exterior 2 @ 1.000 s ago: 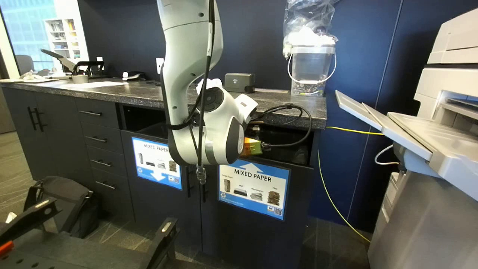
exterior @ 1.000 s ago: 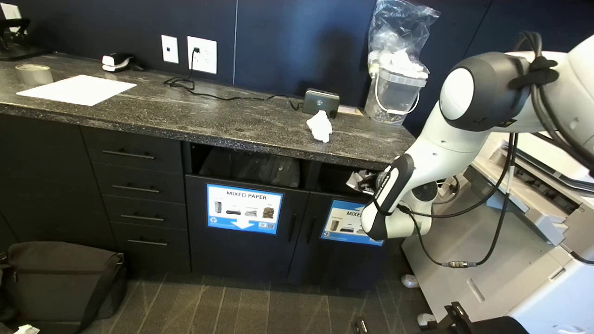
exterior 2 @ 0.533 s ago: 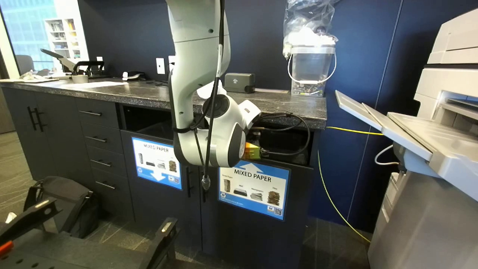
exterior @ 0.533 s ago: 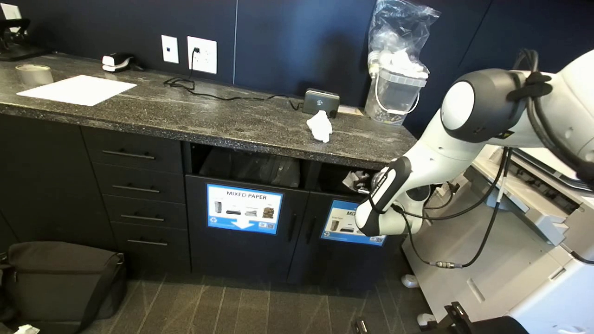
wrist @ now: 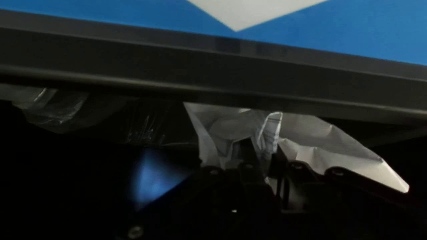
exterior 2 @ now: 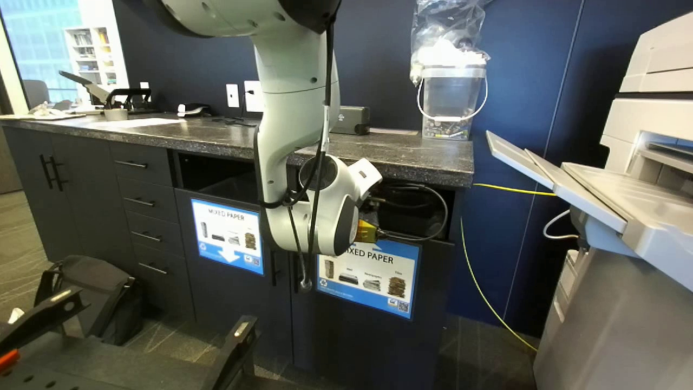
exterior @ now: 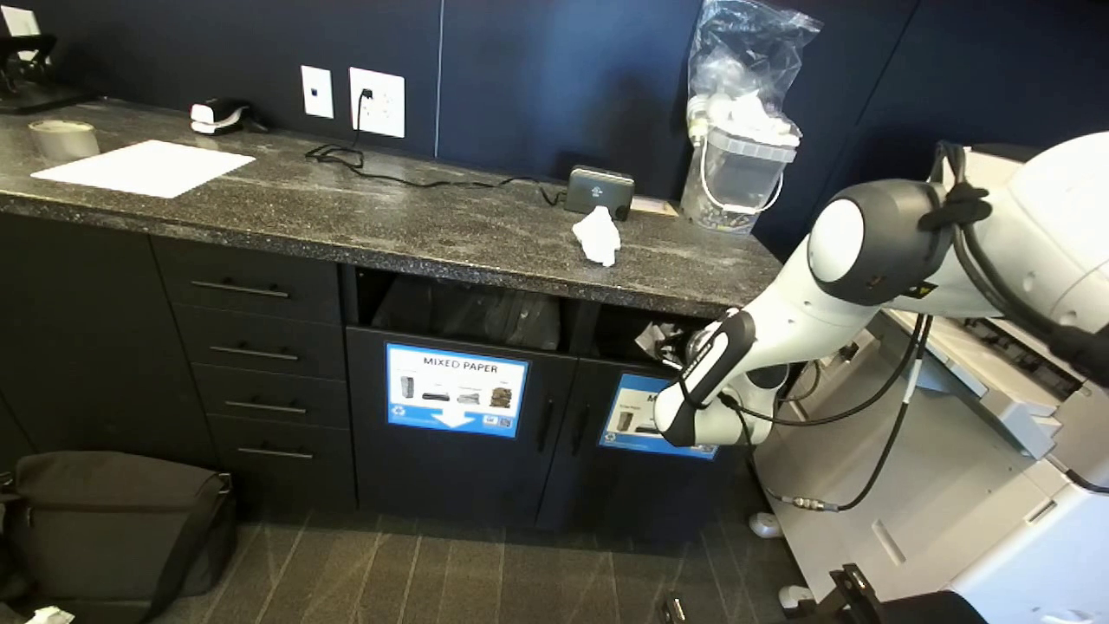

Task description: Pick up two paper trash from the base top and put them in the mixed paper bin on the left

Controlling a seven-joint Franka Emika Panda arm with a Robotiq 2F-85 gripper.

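A robot gripper [wrist: 263, 155] pinches a crumpled white paper wad [wrist: 230, 128] inside the dark cabinet opening [exterior 2: 414, 210] beneath the bench [exterior: 450, 212], just above a sign [exterior 2: 371, 279] reading "Mixed Paper." A second white wad [exterior: 598, 236] sits on the bench in front of a small dark box [exterior: 599, 189]; a clear bucket [exterior 2: 452, 91] stands by the wall.

The arm [exterior: 806, 316] slopes down toward eight o'clock in an exterior view; in the wrist view the gripper [wrist: 263, 157] points to twelve, jaws close together.

Flat sheet [exterior: 143, 167], tape roll [exterior: 65, 141], bucket [exterior 2: 453, 97]
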